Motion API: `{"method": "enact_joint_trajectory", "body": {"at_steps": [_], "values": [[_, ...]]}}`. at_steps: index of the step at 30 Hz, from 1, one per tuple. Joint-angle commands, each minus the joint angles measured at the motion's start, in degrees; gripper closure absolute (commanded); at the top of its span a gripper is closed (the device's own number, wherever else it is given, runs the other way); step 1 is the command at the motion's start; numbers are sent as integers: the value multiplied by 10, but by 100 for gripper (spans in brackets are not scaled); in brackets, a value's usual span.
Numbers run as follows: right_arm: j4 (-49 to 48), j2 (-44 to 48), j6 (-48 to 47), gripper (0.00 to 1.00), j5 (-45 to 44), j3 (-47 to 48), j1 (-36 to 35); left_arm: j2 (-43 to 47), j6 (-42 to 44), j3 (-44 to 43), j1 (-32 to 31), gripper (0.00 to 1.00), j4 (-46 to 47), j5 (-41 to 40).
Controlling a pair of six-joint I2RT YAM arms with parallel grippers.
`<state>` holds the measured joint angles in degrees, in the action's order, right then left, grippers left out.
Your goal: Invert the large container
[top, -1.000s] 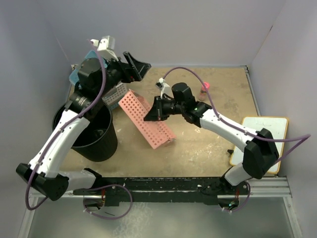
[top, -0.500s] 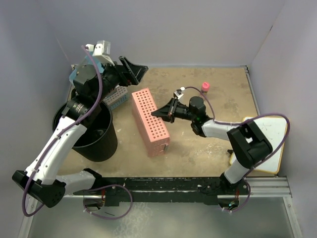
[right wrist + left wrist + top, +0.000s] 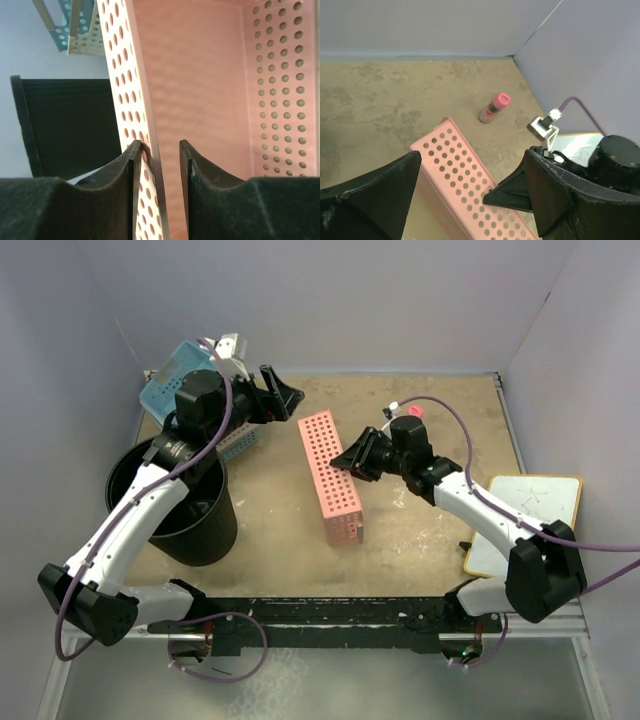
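The large container, a tall black ribbed bin (image 3: 185, 525), stands upright with its mouth up at the near left, partly under my left arm. It also shows in the right wrist view (image 3: 70, 125) behind the pink basket. My left gripper (image 3: 280, 395) is open and empty, high above the floor at the back left, well away from the bin; in its wrist view (image 3: 472, 160) the jaws stand wide apart. My right gripper (image 3: 345, 462) is open, its jaws straddling one long wall of the pink basket (image 3: 330, 475); one fingertip (image 3: 134, 150) touches that wall.
The pink perforated basket (image 3: 465, 180) lies on its side mid-floor. A blue basket (image 3: 172, 378) and a white perforated basket (image 3: 240, 438) sit at the back left. A small pink-capped bottle (image 3: 413, 414) stands at the back right, a whiteboard (image 3: 525, 520) at the right edge.
My right gripper has carried the pink basket to the right and turned it a little. My left gripper has swung lower. The black bin has not moved.
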<state>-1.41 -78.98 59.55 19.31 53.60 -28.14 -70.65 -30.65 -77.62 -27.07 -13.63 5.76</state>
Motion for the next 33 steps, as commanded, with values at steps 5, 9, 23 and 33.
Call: {"method": "enact_joint_trajectory", "body": {"at_steps": [5,9,23,33], "values": [[178,15,-108,61,-123,-26,30,-30,13,-8,1,19,-18,28],[103,44,-87,61,-64,-83,54,-38,9,-6,1,19,-16,41],[-221,5,54,100,171,-186,105,-70,-14,11,0,20,-5,55],[-675,-160,345,100,216,-174,42,-59,-28,12,1,21,25,46]]}}
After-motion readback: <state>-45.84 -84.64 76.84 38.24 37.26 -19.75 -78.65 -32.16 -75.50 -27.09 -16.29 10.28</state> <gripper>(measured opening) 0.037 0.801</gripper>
